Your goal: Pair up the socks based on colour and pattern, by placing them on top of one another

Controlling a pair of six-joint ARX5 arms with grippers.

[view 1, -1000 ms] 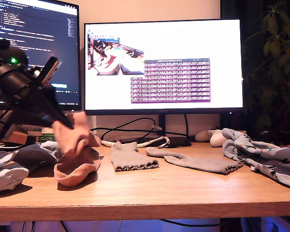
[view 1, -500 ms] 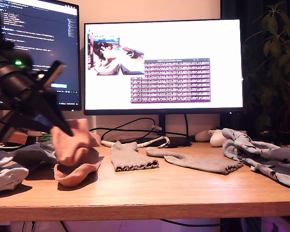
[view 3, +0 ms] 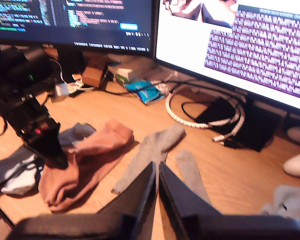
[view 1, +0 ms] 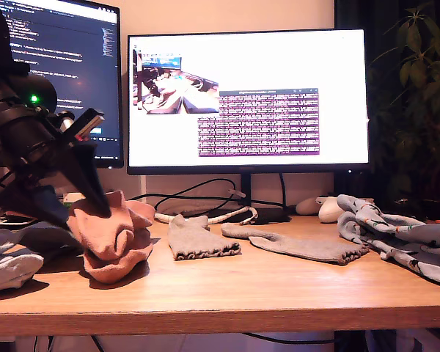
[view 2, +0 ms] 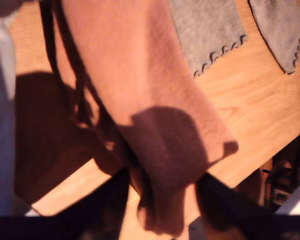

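Since the earlier frame, the held salmon-pink sock (view 1: 106, 224) is lowered onto its mate (view 1: 121, 260) at the exterior view's left, near the table (view 1: 227, 293) edge.

First wrist view: my first gripper (view 2: 162, 200) is clamped on that sock.

Second wrist view: my second gripper (view 3: 157, 182) hangs with fingers together, empty.

Release is judged next; then the grey ankle socks (view 1: 202, 238).

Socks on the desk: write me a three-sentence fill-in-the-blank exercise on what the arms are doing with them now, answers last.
1. My first gripper is shut on a ____ sock.
2. That sock hangs over a second sock of the ____ colour.
3. My second gripper holds ____, its jaws closed above the desk.

Missing words: salmon-pink; same; nothing
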